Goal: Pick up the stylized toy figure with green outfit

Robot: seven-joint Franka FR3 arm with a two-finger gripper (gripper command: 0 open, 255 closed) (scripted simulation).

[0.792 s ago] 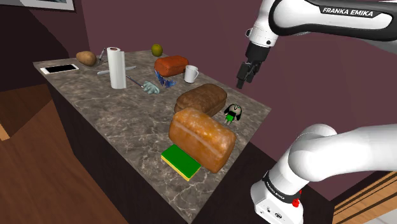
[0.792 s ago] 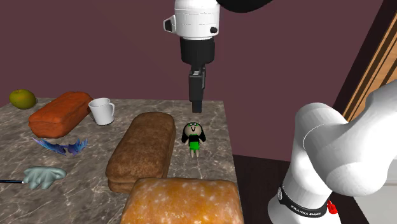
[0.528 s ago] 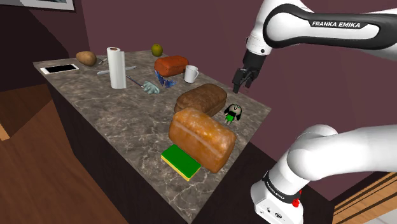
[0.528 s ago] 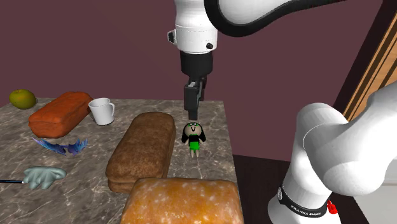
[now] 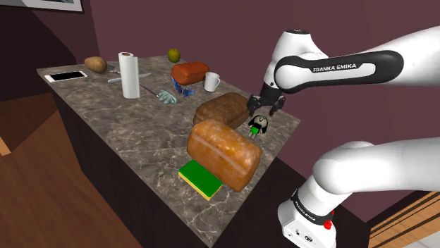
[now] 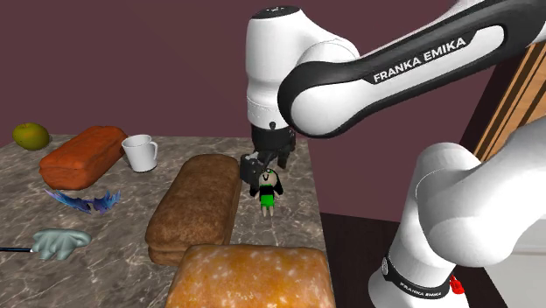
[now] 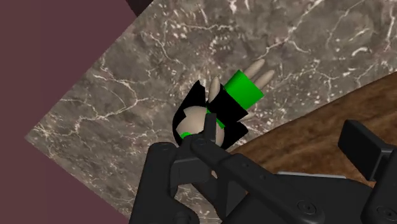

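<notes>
The gripper (image 6: 265, 166) hangs low over the toy figure (image 6: 266, 189), its two black fingers spread apart and nothing held. In the wrist view one fingertip (image 7: 205, 126) lies against the outline of the toy figure's (image 7: 218, 108) pale head, though contact cannot be told; the other finger stands well off, over the dark loaf.

The toy figure (image 5: 258, 126) lies on its back near the corner of the counter (image 5: 106, 134) closest to the arm's stand, with the gripper (image 5: 261, 112) just above it. In the second exterior view it is between the dark loaf (image 6: 197, 206) and the counter's (image 6: 293, 229) right edge. The loaf's long side is just beside it, while a narrow strip of bare marble runs on the other side to the edge. Behind it, bare marble reaches to the far edge, where the maroon wall (image 6: 131, 61) rises. The golden loaf (image 6: 254, 276) lies nearer the camera, apart from the toy figure, leaving open stone between them.
</notes>
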